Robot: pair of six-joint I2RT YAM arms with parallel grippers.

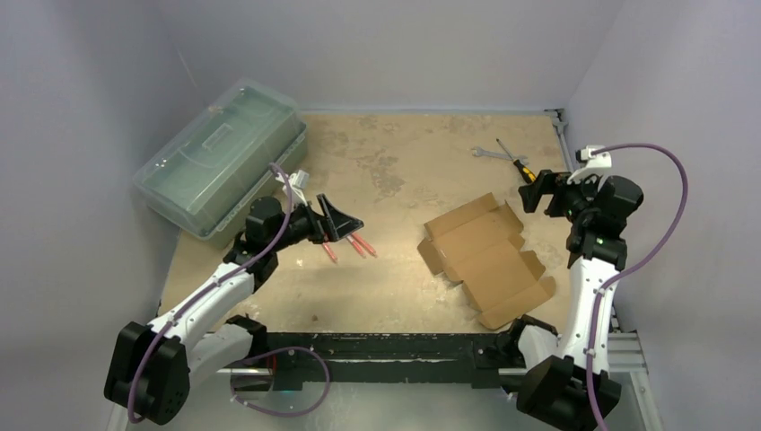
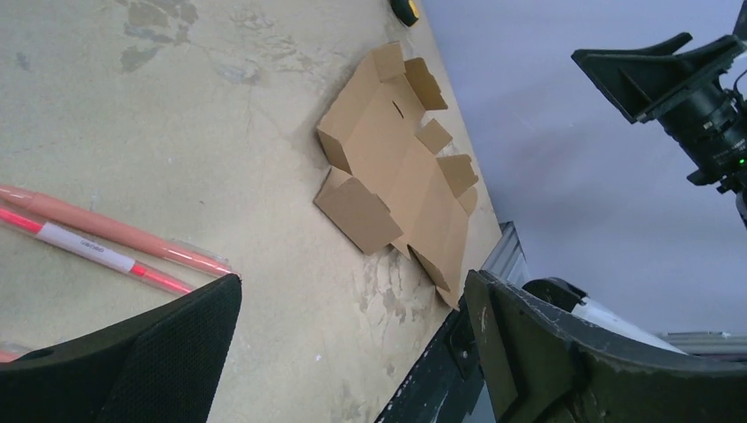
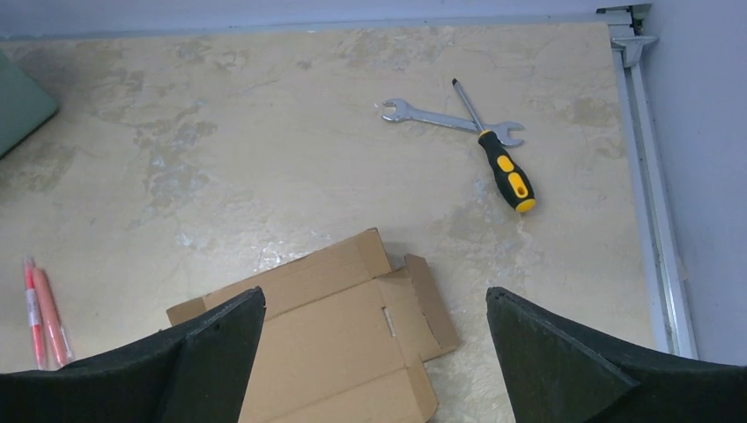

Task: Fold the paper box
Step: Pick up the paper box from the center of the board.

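My left arm (image 1: 215,287) stretches from near left toward the middle, left gripper (image 1: 345,220) aloft, fingers spread wide. My right arm (image 1: 588,287) stands upright at right, right gripper (image 1: 537,193) equally wide.

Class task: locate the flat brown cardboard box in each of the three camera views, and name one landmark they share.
Top external: flat brown cardboard box, right of centre, unfolded.
Left wrist: upper centre, near the table's edge.
Right wrist: bottom centre, cut off by the lower edge.
Shared landmark: pink pens, left of it in every view.
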